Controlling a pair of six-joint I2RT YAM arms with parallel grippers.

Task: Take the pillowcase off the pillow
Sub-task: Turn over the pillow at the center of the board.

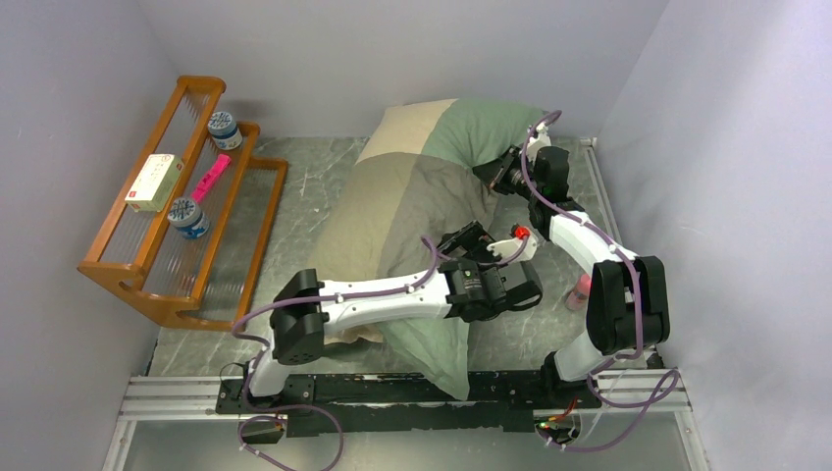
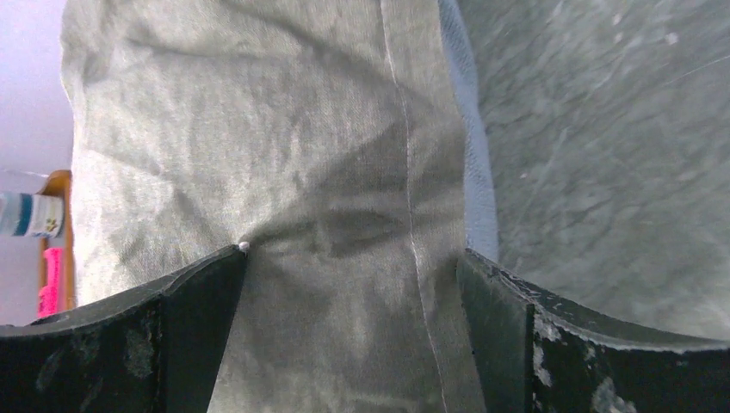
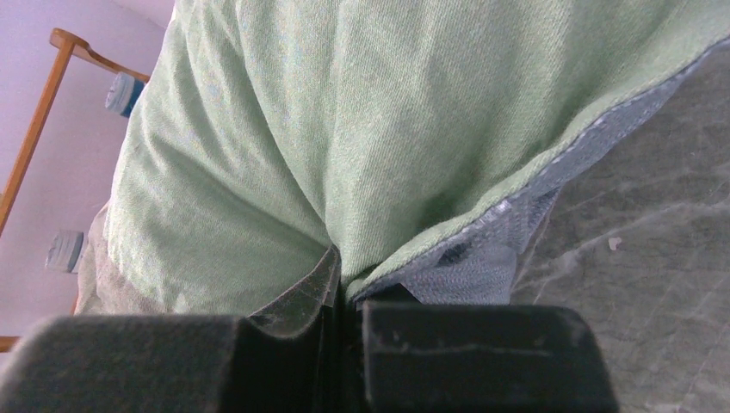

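Two arms reach over the plump pillowcase (image 1: 412, 206), which lies down the middle of the tabletop (image 1: 314, 182) from the far edge to the near one. A bare strip separates its left edge from the wooden rack (image 1: 177, 206) at the left side. On the right, the right arm and a pink bottle (image 1: 579, 292) crowd the narrower strip. The left pincer (image 1: 463, 238) hovers above the case's middle, and the right pincer (image 1: 495, 175) meets its far right edge.

The left wrist view shows the left pincer (image 2: 353, 267) spread wide over olive-grey cloth, with a grey-blue edge and bare tabletop to the right.

The right wrist view shows the right pincer (image 3: 344, 288) clamped on the seam where green cloth meets grey-blue, just above open tabletop.
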